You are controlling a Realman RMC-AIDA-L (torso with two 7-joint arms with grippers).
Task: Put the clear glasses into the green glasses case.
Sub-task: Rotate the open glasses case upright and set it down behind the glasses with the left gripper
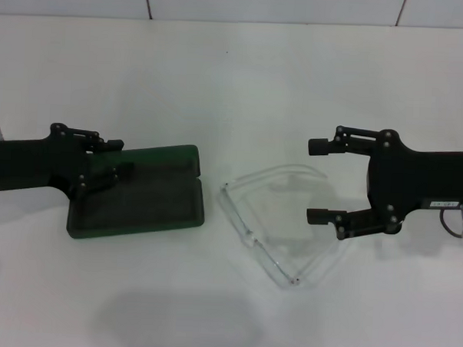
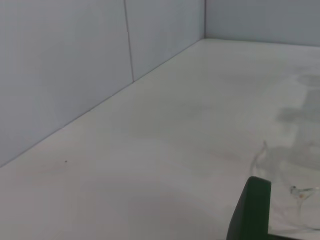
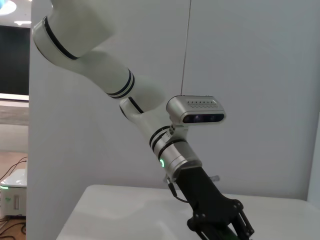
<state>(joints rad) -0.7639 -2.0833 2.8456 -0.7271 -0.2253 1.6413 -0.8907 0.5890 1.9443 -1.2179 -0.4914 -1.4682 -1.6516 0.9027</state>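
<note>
The green glasses case (image 1: 138,196): dark green, rectangular with rounded corners, lying open on the white bench (image 1: 243,82), lid raised along its far edge, dark interior exposed. The clear glasses (image 1: 272,221): fully transparent, colourless, lying on the bench just beside the case's right end but apart from it, front piece running diagonally, both thin arms unfolded and extending rightward.

We see bright, even overhead light on the white table (image 1: 243,89). Soft shadows sit under the right gripper (image 1: 317,181). No glare.
</note>
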